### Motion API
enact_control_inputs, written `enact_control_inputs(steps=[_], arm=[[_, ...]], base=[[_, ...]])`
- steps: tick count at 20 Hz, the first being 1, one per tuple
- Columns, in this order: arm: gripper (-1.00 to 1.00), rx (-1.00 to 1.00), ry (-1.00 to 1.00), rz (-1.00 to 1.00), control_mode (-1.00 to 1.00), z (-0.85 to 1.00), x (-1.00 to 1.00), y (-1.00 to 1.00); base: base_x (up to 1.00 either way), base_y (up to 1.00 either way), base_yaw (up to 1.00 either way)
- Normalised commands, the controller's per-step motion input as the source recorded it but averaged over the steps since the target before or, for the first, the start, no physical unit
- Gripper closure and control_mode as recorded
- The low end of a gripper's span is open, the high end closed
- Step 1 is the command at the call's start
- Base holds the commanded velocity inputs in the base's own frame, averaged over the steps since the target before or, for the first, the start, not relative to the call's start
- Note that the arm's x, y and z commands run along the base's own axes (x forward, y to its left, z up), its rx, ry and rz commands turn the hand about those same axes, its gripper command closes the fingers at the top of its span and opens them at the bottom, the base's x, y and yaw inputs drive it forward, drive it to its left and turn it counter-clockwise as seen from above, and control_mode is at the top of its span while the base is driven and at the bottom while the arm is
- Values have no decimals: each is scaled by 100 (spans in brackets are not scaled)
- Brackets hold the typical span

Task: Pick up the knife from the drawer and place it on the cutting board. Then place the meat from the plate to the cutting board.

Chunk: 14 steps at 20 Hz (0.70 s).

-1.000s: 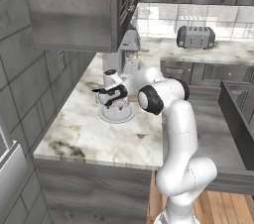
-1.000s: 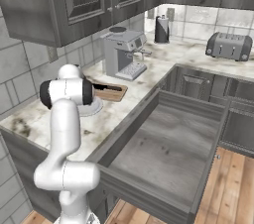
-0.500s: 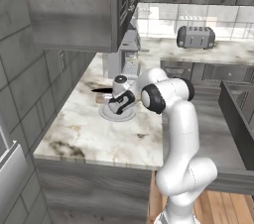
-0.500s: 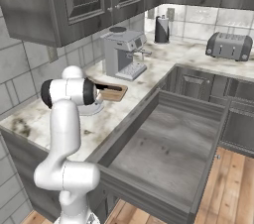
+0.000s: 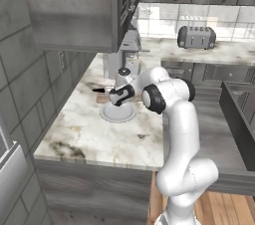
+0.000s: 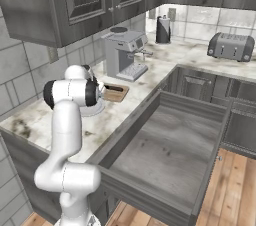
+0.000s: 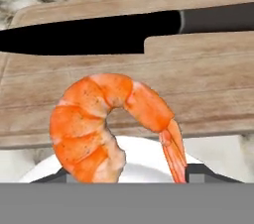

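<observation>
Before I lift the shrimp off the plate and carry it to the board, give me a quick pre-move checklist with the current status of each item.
1. Knife already lies on the cutting board: ok.
2. Bare board on the near side of the knife for the meat: ok.
3. Meat sits between the gripper's two tips, over the plate: ok.
4. Gripper shut firmly on the meat: cannot tell; contact is hidden at the hand view's bottom edge.
5. Drawer stands open beside the arm, off the path to the board: ok.
</observation>
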Motion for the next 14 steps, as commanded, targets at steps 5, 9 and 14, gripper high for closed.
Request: enact_control_inputs(steps=[5,9,14], arm=[[100,0,0,3,-100,37,44,-12],[100,0,0,7,-100,-1,35,-11],[100,0,2,10,-100,-33,26,-1]], base=[[0,0,0],[0,0,0],[0,0,0]])
